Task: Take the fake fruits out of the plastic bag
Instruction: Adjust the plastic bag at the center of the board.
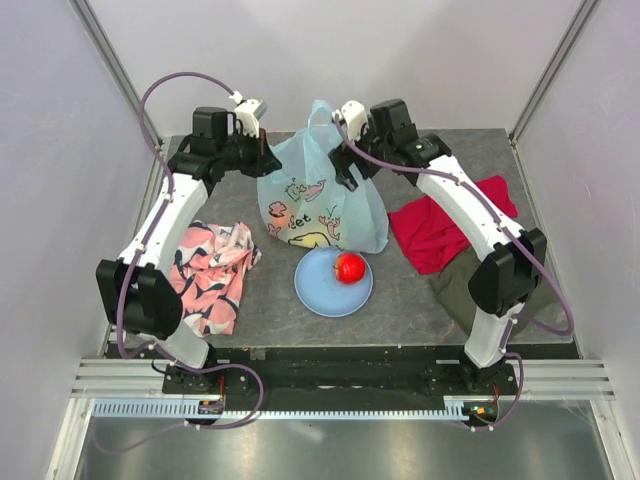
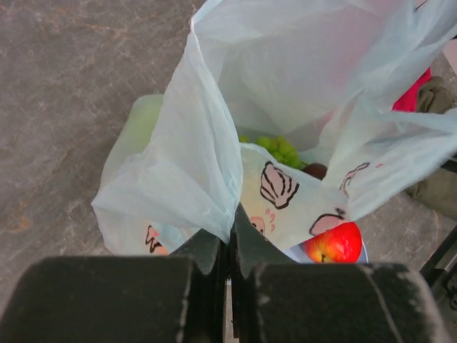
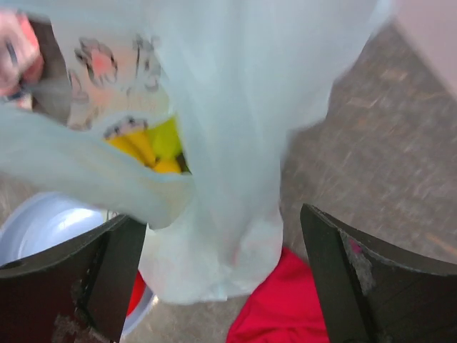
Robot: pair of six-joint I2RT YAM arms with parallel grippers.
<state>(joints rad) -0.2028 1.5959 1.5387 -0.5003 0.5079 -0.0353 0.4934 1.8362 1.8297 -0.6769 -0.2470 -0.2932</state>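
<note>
Closest in, about midway along the near edge of the surface (image 1: 400, 300), sits the light-blue plate (image 1: 308, 290) with the red apple (image 1: 349, 267) on it, so one fruit is already out. The pink patterned cloth (image 1: 210, 270) lies toward the near left corner, and the red cloth (image 1: 445, 225) lies toward the right edge.

Just beyond the plate, in the middle of the surface, the plastic bag (image 1: 320, 205) stands pulled upward with its bottom resting on the surface. The left fingers (image 2: 228, 250) are pressed shut on a fold of its rim and hold the mouth up. The right fingers (image 3: 221, 216) stand wide apart with loose film hanging between them and grip nothing.

Down inside lie the green grape bunch (image 2: 278, 148) and, touching it, the dark plum (image 2: 315, 170). The yellow banana (image 3: 143, 146) shows low through the film.

The bag looks thin, limp and slick. It would likely sag shut if let go, so the rim or a handle is the place to hold it. The fruits seem light, hard and glossy — the round ones could squirt out of a pinch or roll. Each is best taken across its widest part, keeping the film out of the pinch.
</note>
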